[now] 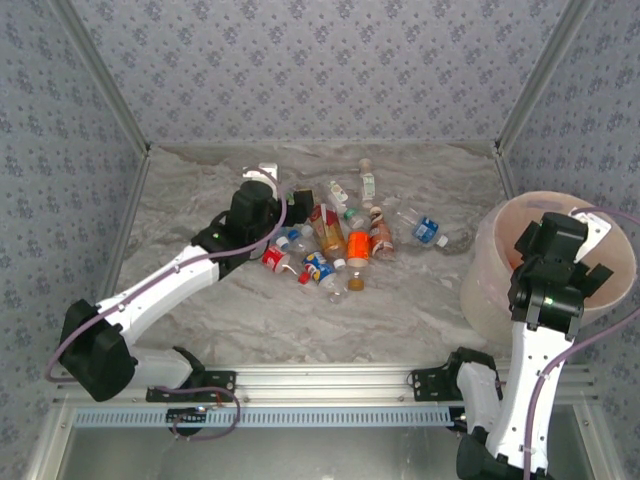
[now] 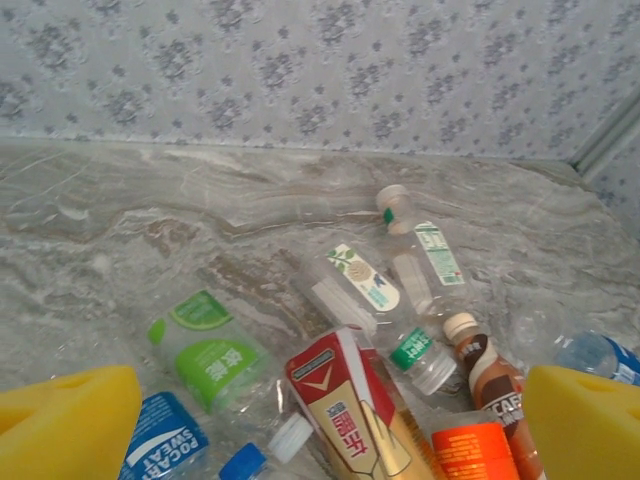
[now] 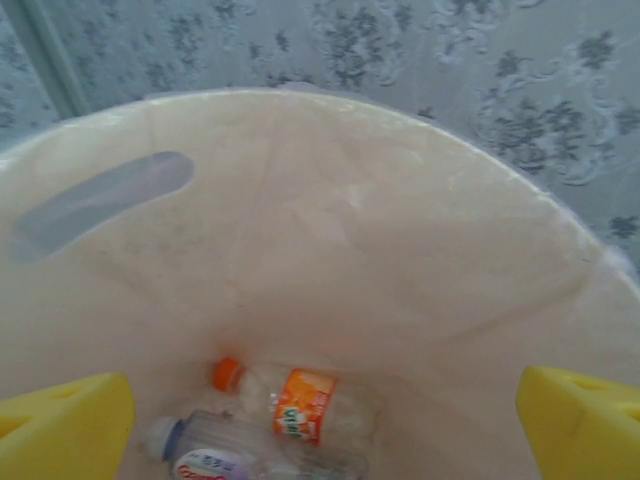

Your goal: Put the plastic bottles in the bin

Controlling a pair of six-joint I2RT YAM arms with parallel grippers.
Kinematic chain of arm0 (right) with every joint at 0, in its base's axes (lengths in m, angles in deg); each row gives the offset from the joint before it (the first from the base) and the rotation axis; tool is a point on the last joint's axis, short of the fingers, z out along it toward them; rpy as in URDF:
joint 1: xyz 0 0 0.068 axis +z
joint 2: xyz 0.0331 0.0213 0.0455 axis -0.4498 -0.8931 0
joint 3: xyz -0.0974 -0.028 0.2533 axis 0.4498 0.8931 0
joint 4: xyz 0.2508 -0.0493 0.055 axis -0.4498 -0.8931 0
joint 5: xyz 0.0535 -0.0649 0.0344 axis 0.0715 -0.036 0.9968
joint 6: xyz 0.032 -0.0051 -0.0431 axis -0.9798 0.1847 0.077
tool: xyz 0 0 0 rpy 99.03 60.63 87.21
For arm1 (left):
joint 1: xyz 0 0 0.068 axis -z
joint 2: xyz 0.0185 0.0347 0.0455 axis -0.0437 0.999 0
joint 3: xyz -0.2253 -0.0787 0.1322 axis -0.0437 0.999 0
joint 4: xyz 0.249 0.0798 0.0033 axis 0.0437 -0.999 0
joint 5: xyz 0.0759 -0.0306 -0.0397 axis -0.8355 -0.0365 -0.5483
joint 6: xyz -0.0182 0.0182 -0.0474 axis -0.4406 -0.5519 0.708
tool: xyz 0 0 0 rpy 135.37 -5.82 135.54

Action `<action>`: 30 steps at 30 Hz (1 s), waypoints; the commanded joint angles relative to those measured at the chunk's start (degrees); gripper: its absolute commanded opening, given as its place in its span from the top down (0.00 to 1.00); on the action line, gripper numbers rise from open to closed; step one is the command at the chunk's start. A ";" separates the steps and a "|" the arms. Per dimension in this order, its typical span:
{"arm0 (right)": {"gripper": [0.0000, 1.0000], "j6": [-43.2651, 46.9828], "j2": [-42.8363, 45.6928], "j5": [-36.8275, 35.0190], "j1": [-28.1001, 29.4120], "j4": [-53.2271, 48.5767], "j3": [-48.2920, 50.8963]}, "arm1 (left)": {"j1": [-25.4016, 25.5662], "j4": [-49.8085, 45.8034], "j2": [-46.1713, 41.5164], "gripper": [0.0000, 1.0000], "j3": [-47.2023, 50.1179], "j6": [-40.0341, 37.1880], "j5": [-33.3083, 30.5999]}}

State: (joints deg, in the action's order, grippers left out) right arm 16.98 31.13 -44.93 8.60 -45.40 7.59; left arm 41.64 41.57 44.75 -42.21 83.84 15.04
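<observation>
Near right, the right gripper (image 3: 320,428) hangs over the bin (image 1: 482,290), fingers spread wide with nothing between them. An orange-label bottle (image 3: 300,402) and a clear bottle (image 3: 215,462) lie side by side on the bin floor. Mid-table, the bottle pile (image 1: 335,245) crowds the marble table (image 1: 300,320). The left gripper (image 2: 325,430) is spread wide over the pile's left side, empty. Farther off, a blue-label bottle (image 1: 427,230) lies apart to the right, and a white-cap bottle (image 1: 368,183) lies toward the back wall (image 1: 320,70).
</observation>
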 commanded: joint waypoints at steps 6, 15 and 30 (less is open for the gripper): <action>0.00 -5.27 1.56 26.67 2.64 9.86 -1.10 | -3.48 -6.83 0.35 0.02 -1.14 8.33 -6.37; 0.00 -5.68 -2.59 35.97 16.07 19.32 -1.69 | -5.33 -8.00 -1.73 0.02 2.43 13.07 -8.57; 0.00 6.81 -28.26 25.21 38.87 21.56 -8.34 | -7.31 -6.99 -11.44 0.02 12.86 19.31 -12.60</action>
State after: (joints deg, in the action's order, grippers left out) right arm 20.48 5.08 -19.23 47.35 -23.59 1.67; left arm 34.71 34.49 35.88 -30.91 101.58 5.06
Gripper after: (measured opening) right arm 0.999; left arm 0.979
